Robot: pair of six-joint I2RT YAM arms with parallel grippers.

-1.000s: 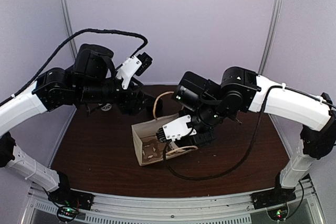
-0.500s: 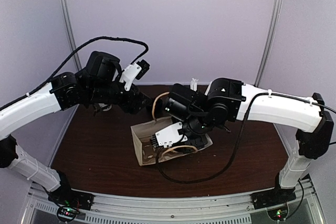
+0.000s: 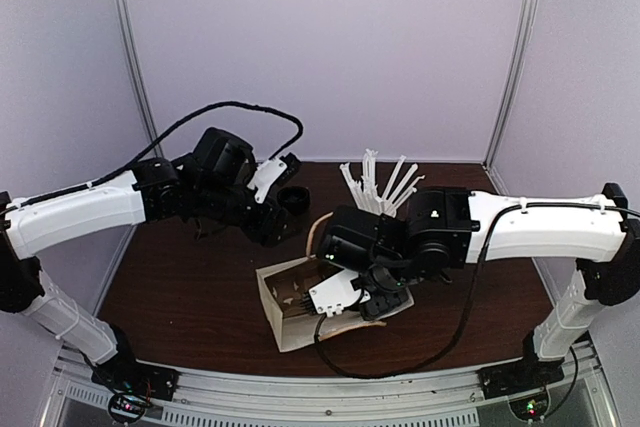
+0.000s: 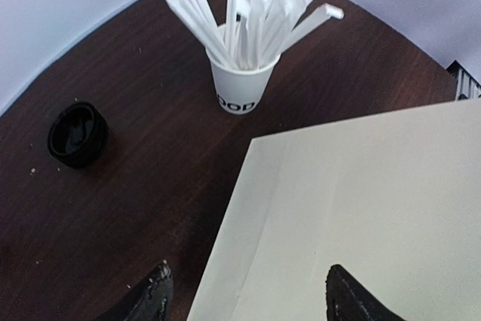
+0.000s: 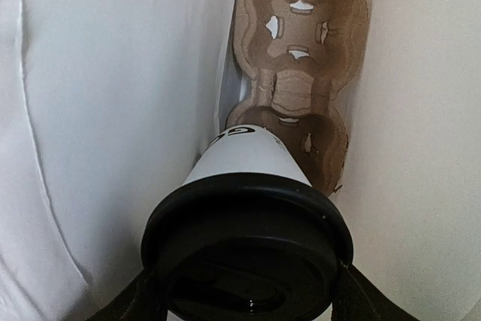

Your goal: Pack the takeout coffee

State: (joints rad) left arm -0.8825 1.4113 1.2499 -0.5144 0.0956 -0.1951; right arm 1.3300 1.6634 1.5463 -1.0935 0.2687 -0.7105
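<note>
The takeout coffee [image 5: 252, 157], a white cup with a black dome lid [image 5: 248, 238], hangs inside the white paper bag [image 5: 105, 95]. My right gripper [image 5: 244, 291] is shut on it at the lid, one finger on each side. Its base sits just above a brown cup carrier [image 5: 301, 50] at the bag's bottom. From above, the right gripper [image 3: 362, 297] reaches into the bag [image 3: 285, 309]. My left gripper [image 4: 248, 287] is open, its fingertips [image 4: 154, 298] hovering over the bag's outer side [image 4: 361, 208] with nothing held.
A lidless white cup of long white straws [image 4: 242, 84] stands on the dark table behind the bag, also visible from above as the straw cup [image 3: 380, 185]. A black lid stack [image 4: 77, 134] lies to its left. The right arm's cable [image 3: 400, 342] loops near the front.
The right arm has moved down, carrying the cup into the bag. The left arm has moved right and lower, over the bag's side. The straw cup has come into view.
</note>
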